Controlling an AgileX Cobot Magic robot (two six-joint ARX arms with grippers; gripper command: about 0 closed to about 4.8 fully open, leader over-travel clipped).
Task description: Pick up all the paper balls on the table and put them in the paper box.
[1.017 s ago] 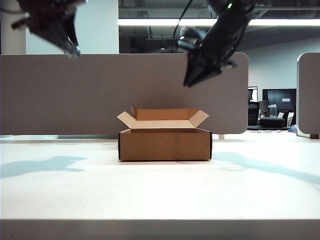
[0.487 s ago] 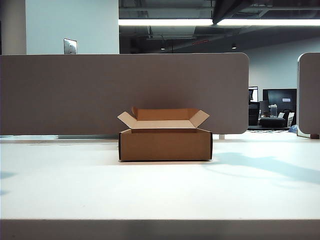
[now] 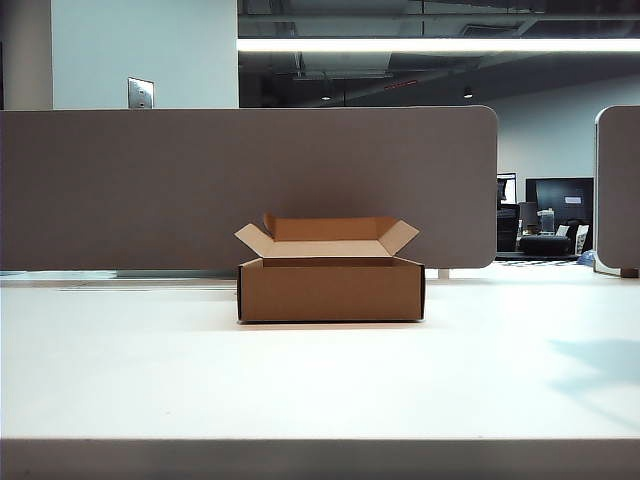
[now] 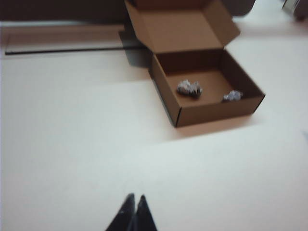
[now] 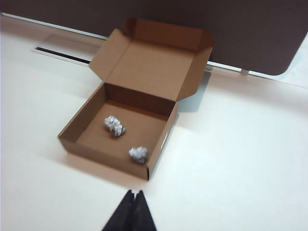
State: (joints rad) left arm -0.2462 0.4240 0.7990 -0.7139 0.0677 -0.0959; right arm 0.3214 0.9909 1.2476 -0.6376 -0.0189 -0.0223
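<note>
The paper box (image 3: 330, 288) sits on the table (image 3: 150, 380) roughly midway between its left and right edges and toward the far edge, close in front of the grey-brown divider panel (image 3: 240, 180); its flaps are folded outward, which leaves the top wide open so that things can be dropped straight in. Both wrist views look down into it and show paper balls lying on its floor: in the right wrist view one paper ball (image 5: 114, 126) rests near the middle of the floor and another (image 5: 138, 154) lies against the wall on the camera's side. The left wrist view shows the same box (image 4: 207, 91) with a wad (image 4: 189, 88) and a second wad (image 4: 232, 96), well apart from each other. Only two wads can be made out; whether a third is hidden behind a wall cannot be told. No loose paper shows on the bare table surface in any view, so the collecting looks finished or nearly so. The left gripper (image 4: 134, 204) hangs above the open table on the near side of the box, its fingertips nearly together. The right gripper (image 5: 134, 199) is pinched tight and empty, high above the table. Neither touches the box, and neither arm appears in the exterior view.
</note>
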